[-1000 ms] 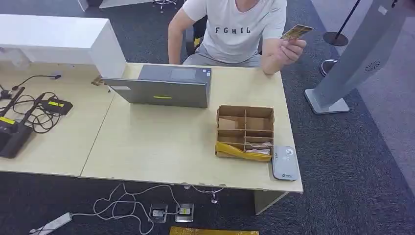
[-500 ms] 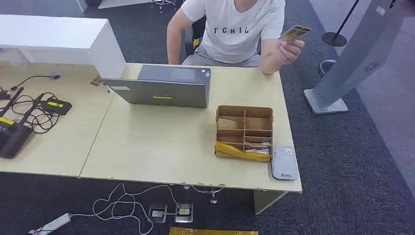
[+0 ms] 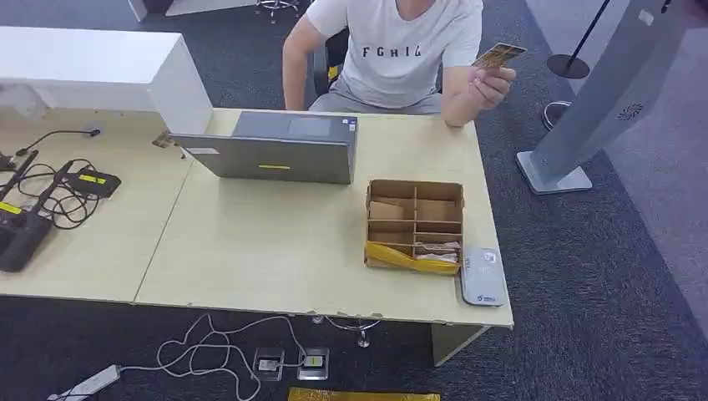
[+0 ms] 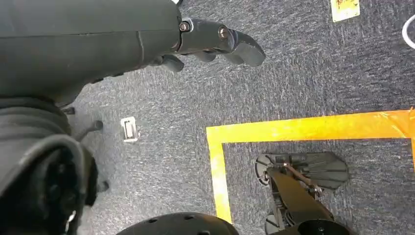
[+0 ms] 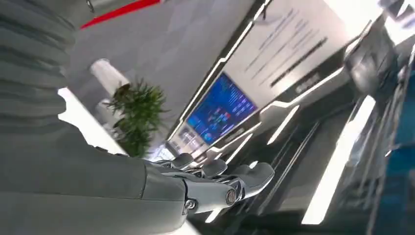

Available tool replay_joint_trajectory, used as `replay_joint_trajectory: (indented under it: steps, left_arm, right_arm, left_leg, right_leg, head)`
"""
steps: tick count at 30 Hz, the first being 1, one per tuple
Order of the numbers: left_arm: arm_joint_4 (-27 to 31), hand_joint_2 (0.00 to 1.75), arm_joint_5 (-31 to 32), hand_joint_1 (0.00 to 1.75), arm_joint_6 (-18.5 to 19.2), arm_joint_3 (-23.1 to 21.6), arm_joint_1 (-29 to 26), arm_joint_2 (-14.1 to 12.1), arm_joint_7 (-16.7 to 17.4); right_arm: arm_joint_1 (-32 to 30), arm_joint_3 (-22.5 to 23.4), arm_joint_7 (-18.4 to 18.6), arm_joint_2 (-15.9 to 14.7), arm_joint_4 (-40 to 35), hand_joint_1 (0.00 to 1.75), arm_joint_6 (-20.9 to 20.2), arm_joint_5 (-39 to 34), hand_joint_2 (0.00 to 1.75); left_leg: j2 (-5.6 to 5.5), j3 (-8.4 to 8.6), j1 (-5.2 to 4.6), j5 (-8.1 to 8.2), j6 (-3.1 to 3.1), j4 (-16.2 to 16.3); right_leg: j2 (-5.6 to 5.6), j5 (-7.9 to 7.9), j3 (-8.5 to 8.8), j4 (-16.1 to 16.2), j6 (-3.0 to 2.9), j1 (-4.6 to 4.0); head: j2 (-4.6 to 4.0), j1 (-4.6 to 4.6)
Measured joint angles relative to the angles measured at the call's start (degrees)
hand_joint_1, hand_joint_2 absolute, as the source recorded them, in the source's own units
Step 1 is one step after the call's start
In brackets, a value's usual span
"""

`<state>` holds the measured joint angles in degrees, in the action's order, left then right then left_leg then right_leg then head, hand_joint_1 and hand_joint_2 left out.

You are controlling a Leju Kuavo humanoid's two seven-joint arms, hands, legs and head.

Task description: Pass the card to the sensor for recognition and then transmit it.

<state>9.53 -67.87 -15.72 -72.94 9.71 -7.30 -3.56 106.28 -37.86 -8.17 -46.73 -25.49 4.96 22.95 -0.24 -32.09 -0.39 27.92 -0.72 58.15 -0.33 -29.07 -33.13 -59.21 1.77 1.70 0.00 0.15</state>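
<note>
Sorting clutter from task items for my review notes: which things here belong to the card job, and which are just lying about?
Job:
gold card, held up by the seated person's hand
flat grey card sensor at the desk's near right corner
robot's left hand and right hand, both holding nothing

Lying about:
grey laptop
brown cardboard divider box
black cabled devices

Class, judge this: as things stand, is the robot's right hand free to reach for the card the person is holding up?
Probably yes: the right hand holds nothing, and the card is held up in open air beyond the desk's far right corner, though its reach is uncertain.
</note>
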Motion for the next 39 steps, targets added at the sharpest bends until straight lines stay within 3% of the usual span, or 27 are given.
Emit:
replay_joint_trajectory:
  steps: [4,6,8,11,18,26,39]
  left_arm:
    - [0.00,0.00,-0.07,0.00,0.00,-0.04,0.00,0.00,0.09]
    - [0.00,0.00,-0.13,0.00,0.02,-0.07,-0.03,0.00,0.09]
    - [0.00,0.00,-0.13,0.00,0.06,-0.20,-0.03,-0.02,0.09]
    - [0.00,0.00,-0.17,0.00,0.13,-0.28,0.04,-0.02,0.09]
    - [0.00,0.00,-0.02,0.00,0.92,-0.42,-0.01,-0.17,0.09]
    - [0.00,0.00,0.41,0.00,1.31,-0.81,0.00,-0.20,0.09]
    - [0.00,0.00,1.03,0.00,1.81,-2.38,0.00,-0.42,0.09]
  right_arm:
    - [-1.94,-4.05,1.55,2.89,-3.38,0.00,-1.02,-1.09,1.75]
    - [-2.82,-5.55,1.55,3.78,-4.77,0.00,-3.41,-1.88,1.75]
    - [-4.94,-7.48,4.12,4.59,-7.48,0.00,-6.20,-3.06,1.75]
    - [-9.14,-9.97,8.11,5.07,-12.85,0.00,-6.73,-3.89,1.75]
    - [-15.49,-13.85,9.92,5.22,-21.50,0.00,-10.49,-4.19,1.75]
    - [-26.84,-16.30,12.81,5.26,-29.57,0.00,-10.38,-3.39,1.75]
    - [-33.70,-16.39,14.75,3.19,-35.91,0.00,-12.72,-3.56,1.75]
  left_leg:
    - [-0.09,-0.03,0.05,-0.02,0.03,0.00]
    - [-0.15,-0.08,0.09,-0.02,0.03,0.00]
    - [-0.11,-0.05,0.17,-0.01,0.03,0.00]
    - [0.06,-0.01,0.15,-0.01,0.04,0.00]
    - [-0.02,-0.04,0.34,0.01,0.07,0.00]
    - [-0.05,-0.05,0.33,0.01,0.07,0.01]
    - [-0.04,-0.07,0.32,0.02,0.08,0.00]
  right_leg:
    - [-0.12,0.00,0.01,0.02,0.00,-0.05]
    - [-0.18,0.00,0.03,0.03,0.00,-0.09]
    - [-0.11,0.00,0.07,0.08,-0.01,-0.17]
    - [0.05,0.03,0.01,0.11,-0.04,-0.15]
    - [-0.03,0.03,0.08,0.15,-0.04,-0.34]
    - [-0.06,0.03,0.06,0.15,-0.05,-0.33]
    - [-0.05,0.03,0.04,0.16,-0.05,-0.33]
  head:
    - [0.00,0.00]
    - [0.00,0.02]
    - [0.00,0.06]
    - [0.00,0.00]
    - [0.00,0.07]
    - [0.00,0.02]
    - [0.00,0.02]
